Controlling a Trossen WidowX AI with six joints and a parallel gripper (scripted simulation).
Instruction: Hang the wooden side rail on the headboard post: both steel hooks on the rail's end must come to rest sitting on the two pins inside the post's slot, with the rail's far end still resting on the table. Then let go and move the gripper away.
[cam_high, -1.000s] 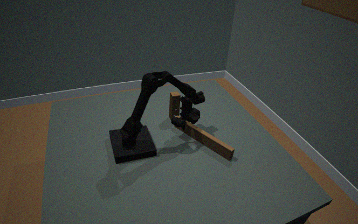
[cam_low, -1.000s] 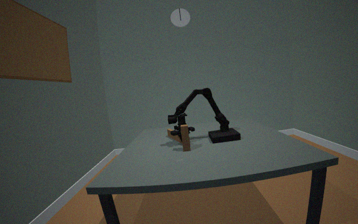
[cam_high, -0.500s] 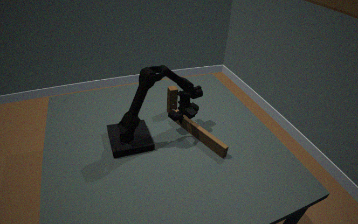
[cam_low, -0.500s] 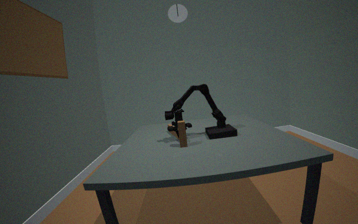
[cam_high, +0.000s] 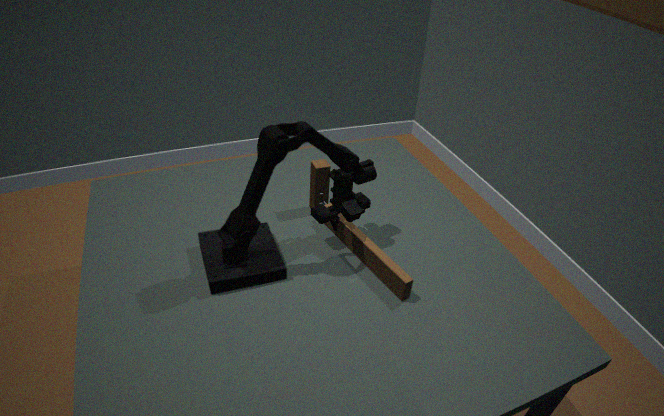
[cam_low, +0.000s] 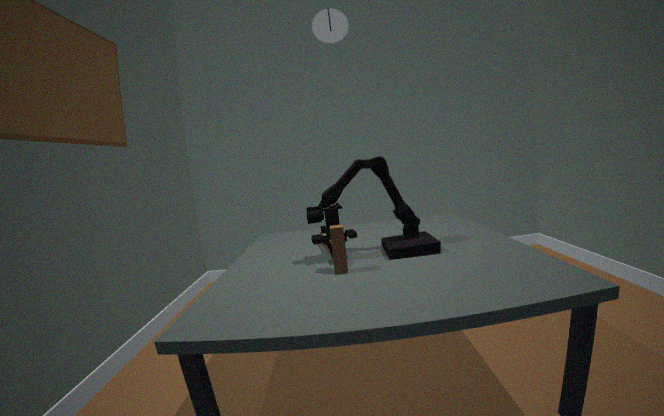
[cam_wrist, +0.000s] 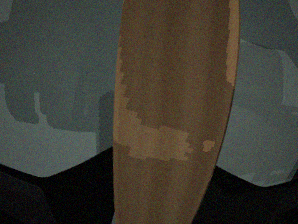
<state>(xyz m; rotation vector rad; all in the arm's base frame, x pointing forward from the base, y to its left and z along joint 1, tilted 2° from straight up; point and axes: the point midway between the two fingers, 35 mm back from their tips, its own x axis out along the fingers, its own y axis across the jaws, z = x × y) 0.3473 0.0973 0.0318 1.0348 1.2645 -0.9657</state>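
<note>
Rail gripped above the counter
The gripper (cam_high: 336, 220) (cam_low: 332, 242) clasps the wooden rail (cam_high: 376, 257) (cam_wrist: 167, 100), inward of the green-grey counter's (cam_high: 200, 340) (cam_low: 400, 295) edges; pale baseboards (cam_high: 500, 205) (cam_low: 130, 345) line the walls.

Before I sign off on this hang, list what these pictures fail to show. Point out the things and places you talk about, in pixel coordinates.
- Hooks on the rail (cam_high: 384, 260) (cam_wrist: 165, 100): too small and dark in the top view; outside the wrist view.
- Pins in the post's (cam_high: 320, 182) (cam_low: 339, 250) slot: too small in the top view; the post's back hides them in the exterior view.
- Rail's far end: cut off by the wrist view's edge.
</note>
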